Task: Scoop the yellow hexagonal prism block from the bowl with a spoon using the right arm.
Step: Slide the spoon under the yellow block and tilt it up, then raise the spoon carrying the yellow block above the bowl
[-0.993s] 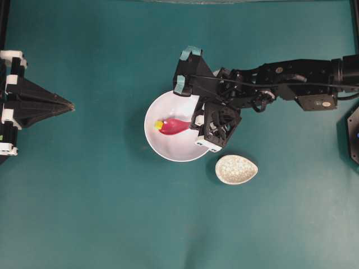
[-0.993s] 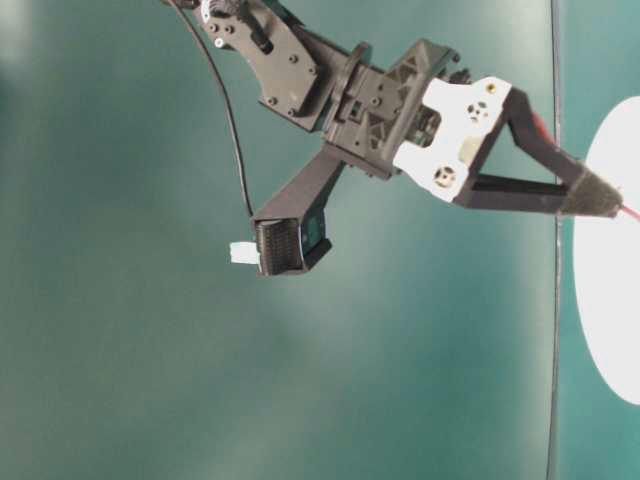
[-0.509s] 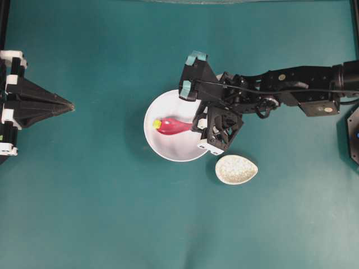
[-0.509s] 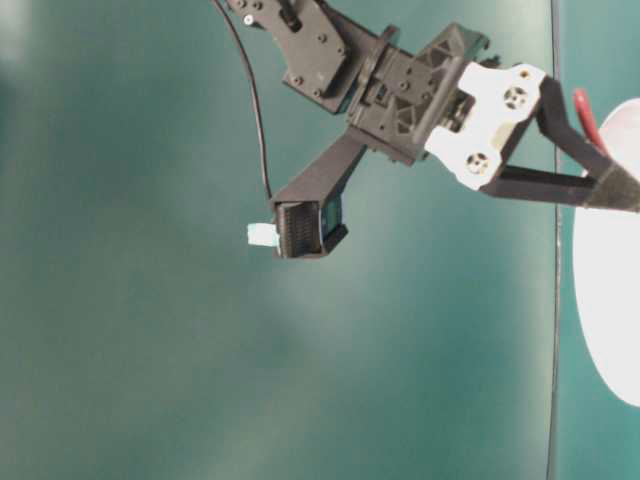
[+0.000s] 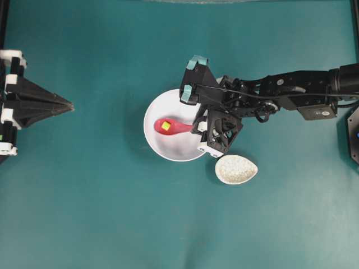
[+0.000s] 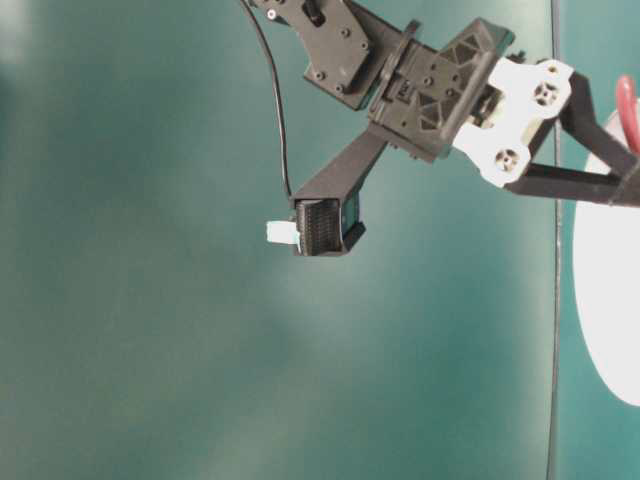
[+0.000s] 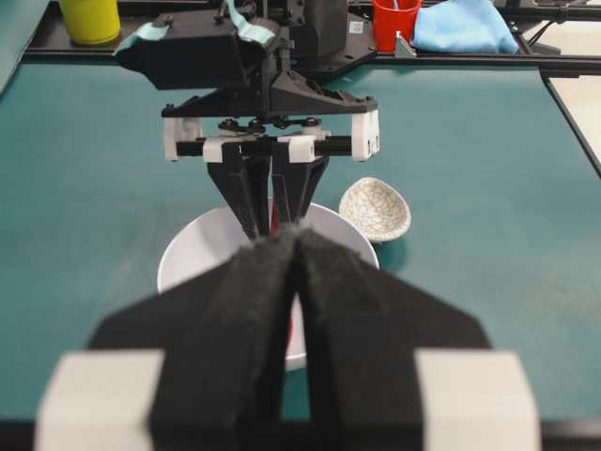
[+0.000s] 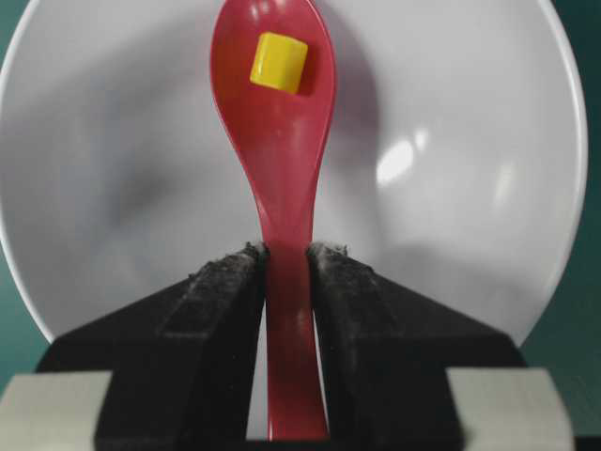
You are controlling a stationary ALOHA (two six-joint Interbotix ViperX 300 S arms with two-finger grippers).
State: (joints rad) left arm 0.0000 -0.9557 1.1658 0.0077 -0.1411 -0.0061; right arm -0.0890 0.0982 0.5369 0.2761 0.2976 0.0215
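In the overhead view the bowl sits near the table's middle. The spoon lies inside it, scoop toward nine o'clock, handle toward three o'clock, with the hexagonal prism block on the scoop. The spoon rest lies just beside the bowl at four o'clock. The right arm reaches in from three o'clock; the left gripper sits well apart at nine o'clock.

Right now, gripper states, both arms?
Left gripper: closed, empty, parked away from the bowl.
Right gripper: closed on the spoon handle; yellow block sits in the scoop.
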